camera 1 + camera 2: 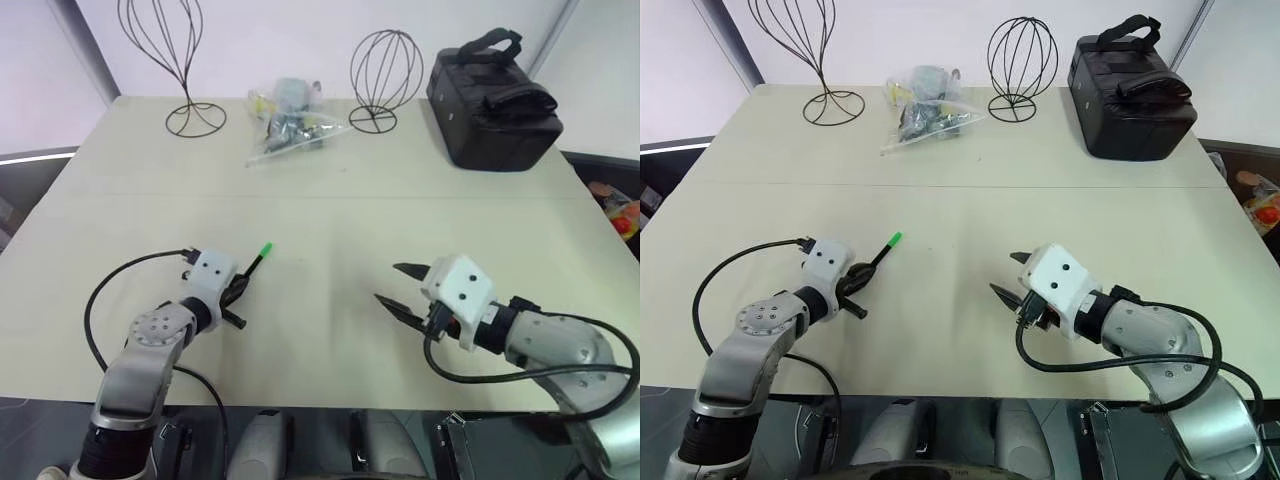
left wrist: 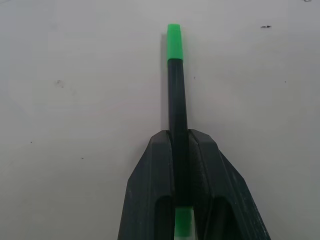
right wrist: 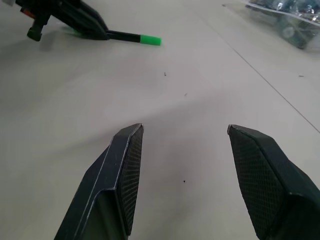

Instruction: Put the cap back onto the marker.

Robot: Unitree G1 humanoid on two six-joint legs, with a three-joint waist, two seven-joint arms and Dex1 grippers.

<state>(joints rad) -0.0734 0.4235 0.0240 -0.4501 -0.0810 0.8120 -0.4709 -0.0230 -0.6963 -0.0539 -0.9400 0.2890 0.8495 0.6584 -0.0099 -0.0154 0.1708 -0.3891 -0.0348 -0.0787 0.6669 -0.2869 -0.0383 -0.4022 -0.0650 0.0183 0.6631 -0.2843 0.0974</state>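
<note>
1. The left hand [image 1: 238, 290] is clamped tight on the marker [image 2: 177, 105], near its back end.
2. The marker sticks straight out past the left hand's fingers, pointing forward and a little toward the right hand, low over the worktop [image 1: 330, 180].
3. The green cap [image 2: 174, 42] sits on the far end of the marker. It looks pushed on already, so the job seems about done.
4. A bit of green also shows low between the left hand's fingers. I cannot tell what it is.
5. The right hand [image 1: 398, 285] has its two fingers wide apart and holds nothing.
6. The right hand points across toward the marker, and the two are well apart with bare worktop between them.
7. The left hand is the nearer one, since it has the marker. If the cap needs one more push, the right hand would have to press along the marker's length.
</note>
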